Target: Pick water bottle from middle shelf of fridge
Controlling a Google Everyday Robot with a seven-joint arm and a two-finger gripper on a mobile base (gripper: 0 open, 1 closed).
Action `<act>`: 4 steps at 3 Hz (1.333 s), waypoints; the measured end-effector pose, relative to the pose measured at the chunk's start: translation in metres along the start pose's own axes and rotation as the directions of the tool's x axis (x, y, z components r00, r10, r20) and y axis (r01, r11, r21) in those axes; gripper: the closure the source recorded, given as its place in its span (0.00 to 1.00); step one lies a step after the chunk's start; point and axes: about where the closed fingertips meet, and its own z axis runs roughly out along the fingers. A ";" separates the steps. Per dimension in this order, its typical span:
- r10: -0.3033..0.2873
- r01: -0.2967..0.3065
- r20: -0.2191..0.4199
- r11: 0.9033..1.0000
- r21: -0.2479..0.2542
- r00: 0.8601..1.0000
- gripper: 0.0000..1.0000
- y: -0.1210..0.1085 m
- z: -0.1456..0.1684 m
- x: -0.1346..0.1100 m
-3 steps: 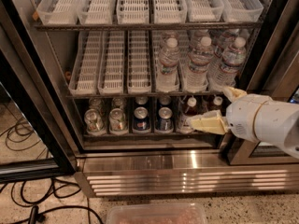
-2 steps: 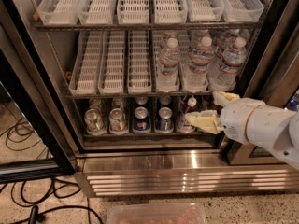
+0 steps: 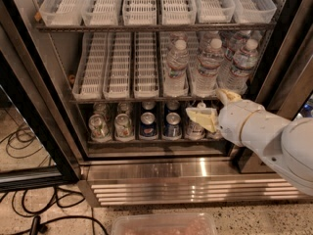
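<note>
The fridge (image 3: 146, 168) stands open, with a steel base grille. Its middle shelf (image 3: 117, 98) is a wire rack carrying long white slotted trays. Three clear water bottles with white caps stand in the right lanes: one (image 3: 176, 68), one (image 3: 210, 63) and one (image 3: 242, 65). More bottles show behind them. My gripper (image 3: 209, 105), with pale yellow fingers on a white arm, sits at the right, just below the front edge of the middle shelf and under the right-hand bottles. It is open and holds nothing.
The top shelf holds bare white trays (image 3: 142, 4). The bottom rack holds soda cans (image 3: 148, 125) and small bottles, partly behind my gripper. The black door frame (image 3: 29, 106) stands at the left, with cables (image 3: 29, 214) on the floor. A clear plastic bin (image 3: 164, 225) sits at the bottom edge.
My gripper and arm have moved a little left, still in front of the bottom rack and just below the front edge of the middle shelf. The bottles have not moved.
</note>
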 end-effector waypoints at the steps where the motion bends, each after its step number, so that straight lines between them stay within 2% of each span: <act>1: 0.007 -0.009 0.038 0.998 0.056 0.999 0.39 -0.010 0.017 -0.003; 2: 0.010 -0.012 0.041 0.998 0.057 0.999 0.39 -0.010 0.018 -0.003; 4: -0.002 -0.011 0.115 0.993 0.116 0.993 0.37 -0.025 0.043 -0.013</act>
